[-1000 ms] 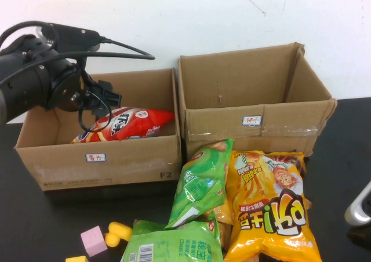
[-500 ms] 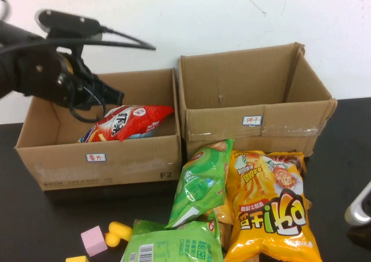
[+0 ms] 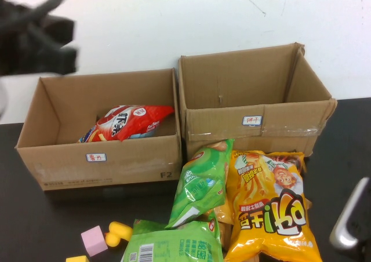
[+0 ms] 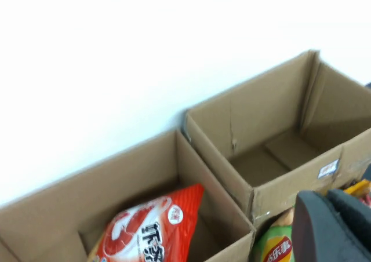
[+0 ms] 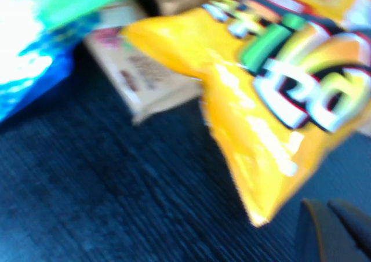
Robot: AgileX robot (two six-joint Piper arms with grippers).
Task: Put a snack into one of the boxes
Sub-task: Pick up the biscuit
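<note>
One red snack bag (image 3: pixel 128 122) inside left box (image 3: pixel 98 159).

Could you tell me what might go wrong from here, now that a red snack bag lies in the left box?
1. The red snack bag leans against the left box wall, so it may slump.
2. The left gripper, shut and empty, is raised above that box; dropping again could snag its rim.
3. The right gripper, shut, hovers beside the yellow snack bag and could nudge it.
</note>
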